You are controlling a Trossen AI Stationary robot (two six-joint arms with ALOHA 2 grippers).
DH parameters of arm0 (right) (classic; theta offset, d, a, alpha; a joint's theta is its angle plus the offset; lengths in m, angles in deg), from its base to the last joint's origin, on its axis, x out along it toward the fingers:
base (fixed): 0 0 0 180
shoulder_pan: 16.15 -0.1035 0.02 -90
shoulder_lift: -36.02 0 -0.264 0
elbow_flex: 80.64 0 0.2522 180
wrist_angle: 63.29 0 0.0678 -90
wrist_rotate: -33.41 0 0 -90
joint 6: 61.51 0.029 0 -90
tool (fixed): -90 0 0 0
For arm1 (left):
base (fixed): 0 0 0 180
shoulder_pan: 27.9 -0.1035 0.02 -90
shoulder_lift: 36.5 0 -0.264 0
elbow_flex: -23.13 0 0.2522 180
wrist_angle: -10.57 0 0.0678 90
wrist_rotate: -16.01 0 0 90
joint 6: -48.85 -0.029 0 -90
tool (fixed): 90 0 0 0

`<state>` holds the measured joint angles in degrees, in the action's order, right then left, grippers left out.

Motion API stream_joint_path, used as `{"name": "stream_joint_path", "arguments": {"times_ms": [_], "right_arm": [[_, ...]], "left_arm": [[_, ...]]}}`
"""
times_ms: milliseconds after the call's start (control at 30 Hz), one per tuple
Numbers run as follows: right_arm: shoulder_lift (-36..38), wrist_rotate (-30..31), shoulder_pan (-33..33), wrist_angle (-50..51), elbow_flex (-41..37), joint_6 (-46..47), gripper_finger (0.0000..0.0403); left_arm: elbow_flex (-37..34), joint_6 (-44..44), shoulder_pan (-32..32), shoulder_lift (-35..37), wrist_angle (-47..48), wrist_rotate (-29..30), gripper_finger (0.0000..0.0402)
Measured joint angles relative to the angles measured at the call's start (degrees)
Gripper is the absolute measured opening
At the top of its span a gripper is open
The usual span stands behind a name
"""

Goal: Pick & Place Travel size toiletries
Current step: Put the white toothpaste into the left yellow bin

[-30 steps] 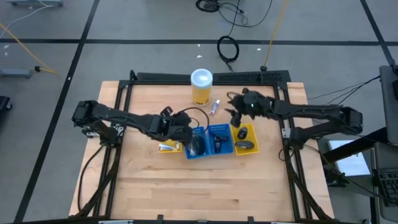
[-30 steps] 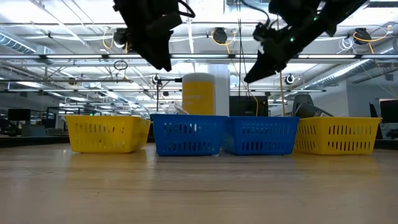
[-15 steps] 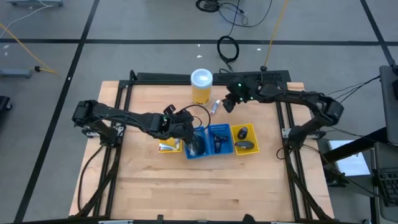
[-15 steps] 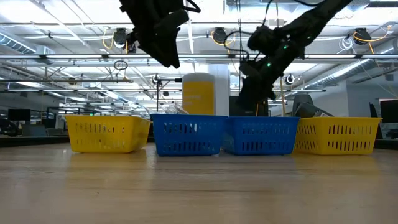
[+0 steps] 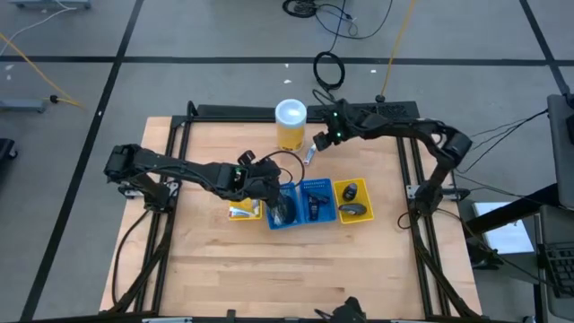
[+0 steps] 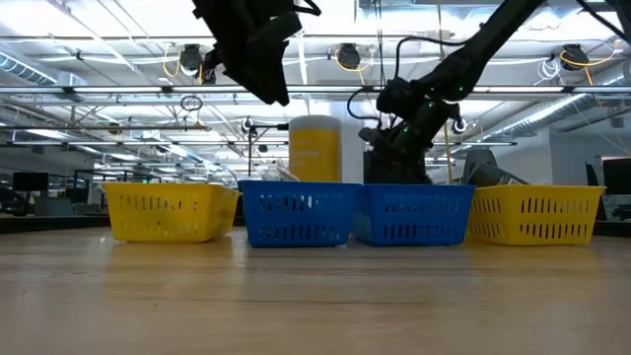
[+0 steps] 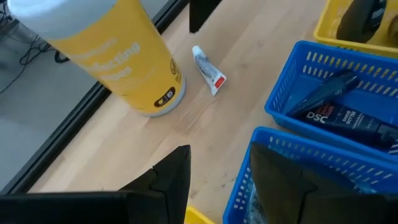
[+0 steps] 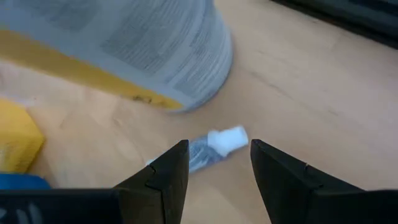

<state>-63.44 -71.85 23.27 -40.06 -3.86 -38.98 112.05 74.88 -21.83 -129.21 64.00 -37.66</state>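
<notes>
A small white tube with a red mark (image 5: 309,154) (image 8: 202,152) lies flat on the wood beside the yellow canister (image 5: 291,124). My right gripper (image 5: 322,141) (image 8: 217,149) is low over this tube and open, one finger on each side, touching nothing that shows. My left gripper (image 5: 273,191) (image 7: 219,158) hangs open above the left blue tray (image 5: 282,212). Dark tubes (image 7: 348,115) lie in the right blue tray (image 5: 316,199). Dark oval pieces (image 5: 351,191) rest in the right yellow tray (image 5: 341,213). A pale tube (image 5: 239,213) lies in the left yellow tray.
The four trays stand side by side in a row mid-table (image 6: 296,212). The tall canister (image 8: 124,43) stands close to the tube, right next to my right gripper. A black frame rail (image 5: 359,111) runs along the far edge. Bare wood lies toward the near edge.
My right gripper has swung from above the right yellow tray toward the far left and come down beside the canister, ending over the white tube. My left gripper has drifted slightly toward the right above the blue tray. The tube and trays have stayed put.
</notes>
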Motion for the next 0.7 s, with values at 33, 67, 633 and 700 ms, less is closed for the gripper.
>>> {"name": "stream_joint_path", "arguments": {"times_ms": [33, 67, 633, 700], "right_arm": [[-0.6, 0.02, 0.03, -0.25, 0.02, 0.59, 0.0164], [-1.04, 0.0, 0.06, -0.23, -0.02, 0.99, 0.0164], [-2.93, 0.21, -0.02, -2.51, -0.04, 7.48, 0.0164], [-3.12, 0.21, -0.05, -2.84, -0.04, 8.19, 0.0164]], "left_arm": [[0.0, -0.05, 0.02, 0.0, -0.26, 0.0, 0.0166], [0.0, -0.05, 0.02, 0.0, -0.45, 0.0, 0.0166], [0.0, -0.33, 0.0, 0.0, -0.46, 0.0, 0.0166], [0.0, -0.07, 0.0, 0.0, -0.46, 0.0, 0.0166]]}}
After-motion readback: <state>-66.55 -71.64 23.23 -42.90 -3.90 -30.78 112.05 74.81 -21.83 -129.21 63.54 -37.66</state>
